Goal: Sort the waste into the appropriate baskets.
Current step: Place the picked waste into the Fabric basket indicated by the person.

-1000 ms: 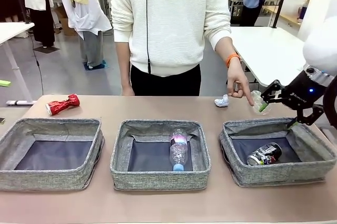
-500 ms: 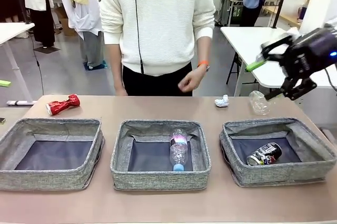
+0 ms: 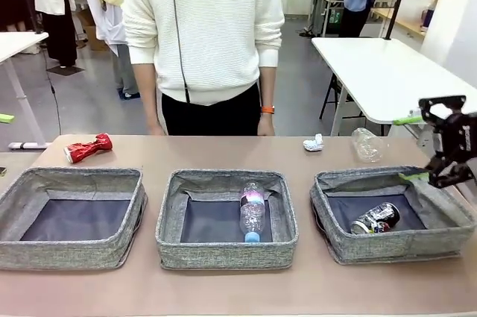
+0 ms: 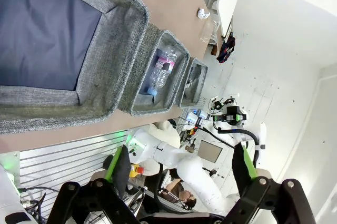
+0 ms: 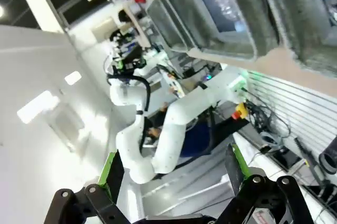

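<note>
waste: crushed red can (image 3: 88,147) on the table (image 3: 223,154) behind the left grey woven basket (image 3: 67,251) | clear purple-labelled bottle (image 3: 253,212) in middle basket (image 3: 223,248) | black-silver can (image 3: 375,218) in right basket (image 3: 395,246) | left gripper (image 4: 180,163), right gripper (image 3: 411,148) spread, empty

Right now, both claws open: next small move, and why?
Probably ease the right claw, open and empty, toward the crumpled clear plastic: it lies loose on the table behind the right basket, the unsorted piece nearest that claw.
</note>
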`<action>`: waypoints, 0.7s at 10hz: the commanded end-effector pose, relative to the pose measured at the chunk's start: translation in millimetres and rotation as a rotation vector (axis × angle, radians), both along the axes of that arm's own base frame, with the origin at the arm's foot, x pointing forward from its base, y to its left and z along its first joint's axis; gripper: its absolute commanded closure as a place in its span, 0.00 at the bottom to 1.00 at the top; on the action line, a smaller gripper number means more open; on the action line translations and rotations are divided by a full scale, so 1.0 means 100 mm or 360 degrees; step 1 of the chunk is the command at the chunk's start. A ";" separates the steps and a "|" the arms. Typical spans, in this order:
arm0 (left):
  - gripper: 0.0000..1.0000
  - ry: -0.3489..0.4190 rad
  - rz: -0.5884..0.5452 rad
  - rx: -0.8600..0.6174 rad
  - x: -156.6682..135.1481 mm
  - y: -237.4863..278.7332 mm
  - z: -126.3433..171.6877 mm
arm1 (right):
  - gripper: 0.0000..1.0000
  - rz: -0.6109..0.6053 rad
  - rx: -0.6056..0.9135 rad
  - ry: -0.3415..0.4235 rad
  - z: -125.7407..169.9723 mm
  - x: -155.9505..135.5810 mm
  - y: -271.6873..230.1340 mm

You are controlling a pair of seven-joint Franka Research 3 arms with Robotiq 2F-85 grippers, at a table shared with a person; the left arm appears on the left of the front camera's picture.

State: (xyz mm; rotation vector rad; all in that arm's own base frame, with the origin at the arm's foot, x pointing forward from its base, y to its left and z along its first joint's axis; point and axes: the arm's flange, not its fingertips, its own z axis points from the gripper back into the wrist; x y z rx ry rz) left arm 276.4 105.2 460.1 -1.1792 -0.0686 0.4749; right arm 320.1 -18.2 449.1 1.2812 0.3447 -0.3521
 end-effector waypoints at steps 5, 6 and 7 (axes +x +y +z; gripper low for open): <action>0.00 -0.0019 0.0001 -0.0030 -0.01 -0.02 0.01 | 0.00 0.0080 -0.0037 -0.0147 0.39 0.03 0.20; 0.00 -0.0019 0.0001 -0.0030 -0.01 -0.02 0.01 | 0.00 0.0080 -0.0037 -0.0147 0.39 0.03 0.20; 0.00 -0.0019 0.0001 -0.0030 -0.01 -0.02 0.01 | 0.00 0.0080 -0.0037 -0.0147 0.39 0.03 0.20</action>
